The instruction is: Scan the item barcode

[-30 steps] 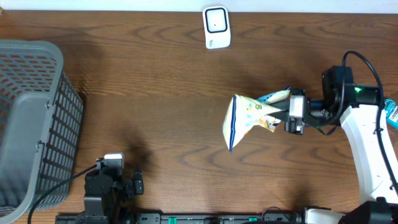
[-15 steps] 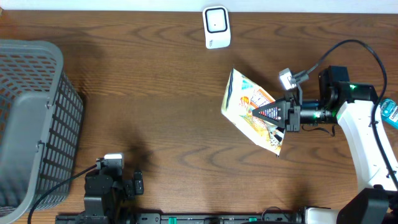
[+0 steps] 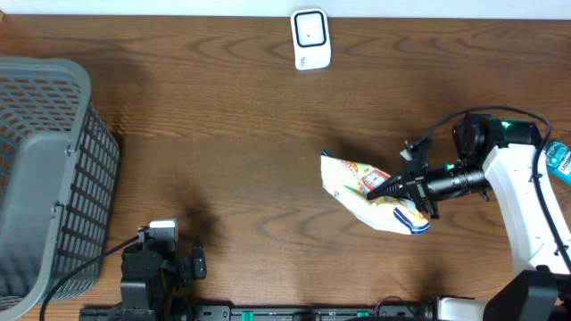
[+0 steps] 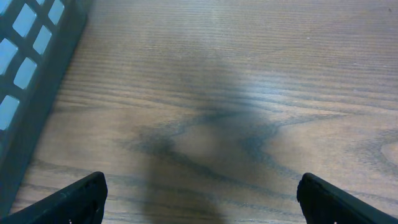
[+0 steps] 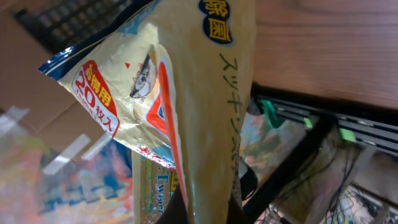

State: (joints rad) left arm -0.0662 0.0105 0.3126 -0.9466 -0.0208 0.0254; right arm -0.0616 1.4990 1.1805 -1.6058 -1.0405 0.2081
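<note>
Nearest the base, the left gripper (image 4: 202, 205) is hovering over bare table (image 4: 205, 74), its fingers standing wide apart with nothing between them, and the grey mesh basket (image 3: 85, 169) is sitting just to its left. Further out on the right side, the right gripper (image 3: 385, 187) is pinching a crumpled yellow packet (image 3: 350, 181), its fingers pressed together on the film; whether the packet is touching the wood is unclear. At the far edge, the white scanner (image 3: 310, 38) is lying well apart from the packet.
</note>
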